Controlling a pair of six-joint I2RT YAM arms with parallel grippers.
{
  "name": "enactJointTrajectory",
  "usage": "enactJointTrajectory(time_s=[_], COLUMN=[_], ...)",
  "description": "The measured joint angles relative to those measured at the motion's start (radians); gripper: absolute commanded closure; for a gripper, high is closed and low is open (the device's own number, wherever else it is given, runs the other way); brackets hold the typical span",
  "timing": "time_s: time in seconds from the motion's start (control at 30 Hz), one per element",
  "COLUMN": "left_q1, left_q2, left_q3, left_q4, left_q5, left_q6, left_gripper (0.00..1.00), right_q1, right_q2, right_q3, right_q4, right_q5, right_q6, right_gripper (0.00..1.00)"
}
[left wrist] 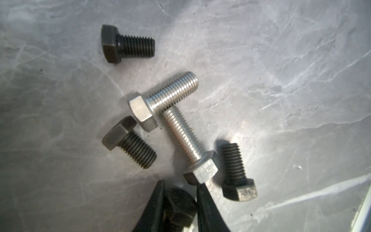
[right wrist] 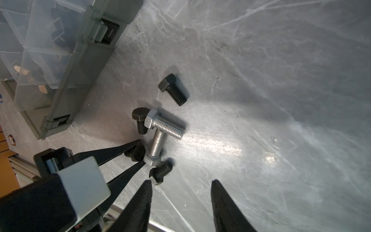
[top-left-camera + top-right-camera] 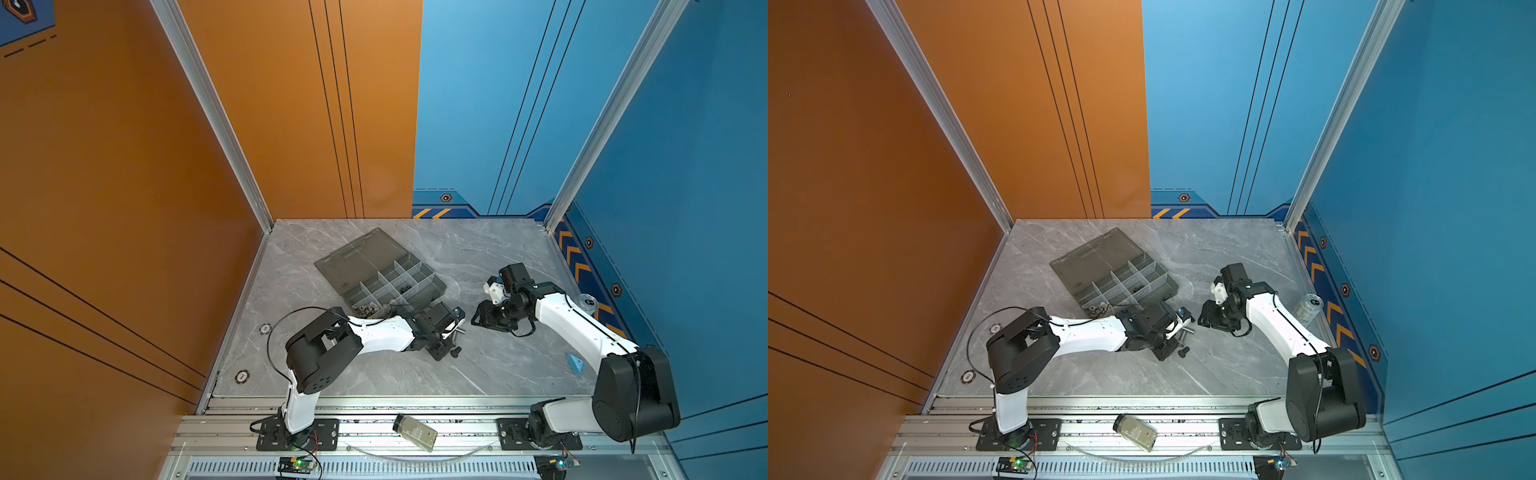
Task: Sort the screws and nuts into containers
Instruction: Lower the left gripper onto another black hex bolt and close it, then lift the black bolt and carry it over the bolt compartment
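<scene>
Where screws [image 1: 163, 94] lie, left hand [image 1: 180, 185] pinches black screw [image 1: 181, 202].

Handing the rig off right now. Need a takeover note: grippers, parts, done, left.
Left gripper: shut on a black bolt, low by the pile.
Right gripper: open, empty, above the table.
Loose on the table beside the organiser box: three black bolts, two silver bolts.
Done: small pieces already lie in the box's cells; lid open.
Left: bin the held bolt, then the five loose ones.
</scene>
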Motion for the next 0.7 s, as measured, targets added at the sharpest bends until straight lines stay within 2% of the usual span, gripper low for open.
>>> enactJointTrajectory(time_s=[0.17, 0.33, 0.5, 0.7], left_q1=[0.023, 0.076, 0.157, 0.277], left_q2=[-0.078, -0.222, -0.361, -0.386], left_q3=[-0.053, -0.085, -0.098, -0.173], left_q4=[-0.053, -0.072, -0.061, -0.038], left_q5=[0.0, 0.001, -0.01, -0.033], left_q6=[0.0, -0.001, -0.003, -0.003], left_gripper=[1.0, 1.0, 1.0, 1.0], right_q1=[0.0, 0.0, -0.001, -0.001], right_q2=[0.0, 0.0, 0.0, 0.0], right_q3=[0.0, 0.0, 0.0, 0.0], right_q4=[0.0, 0.0, 0.0, 0.0], right_q5=[0.0, 0.0, 0.0, 0.0], right_q6=[0.0, 0.0, 0.0, 0.0], right_gripper=[0.49, 0.49, 0.49, 0.49])
